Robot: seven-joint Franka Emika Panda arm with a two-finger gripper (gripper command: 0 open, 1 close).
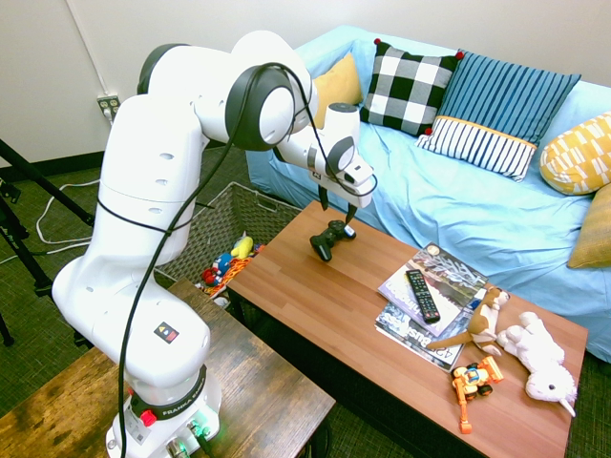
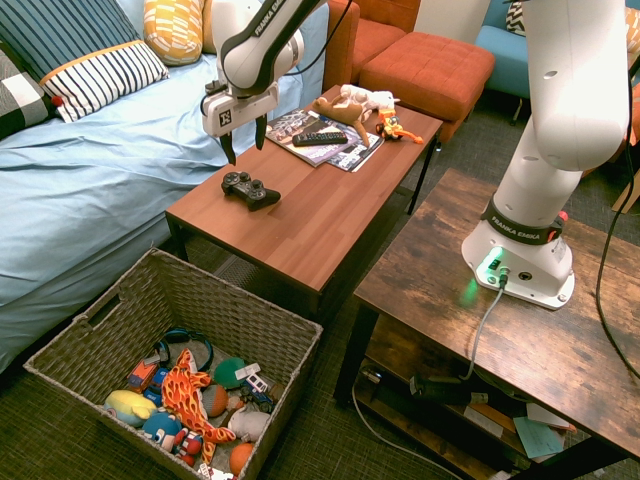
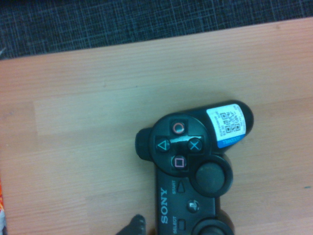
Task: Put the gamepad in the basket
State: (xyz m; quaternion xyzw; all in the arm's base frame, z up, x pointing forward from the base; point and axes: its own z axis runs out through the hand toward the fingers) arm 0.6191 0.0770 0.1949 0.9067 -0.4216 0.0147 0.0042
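In the wrist view the gamepad (image 3: 193, 171) runs off the frame's bottom edge, so only one handle horn (the one with the white sticker) shows whole. Print on that sticker is too blurred to read. The basket (image 1: 212, 234) beside the gamepad's table is half hidden behind the arm in the first exterior view.

Gripper (image 1: 338, 212) hung open just above gamepad (image 1: 330, 239) on coffee table (image 1: 325, 315); basket (image 1: 229, 215) beside table, beyond its end.

"SONY", "START" and "SELECT" on the gamepad (image 3: 193, 166); "FRANKA EMIKA" on the arm's base ring (image 2: 520, 233).
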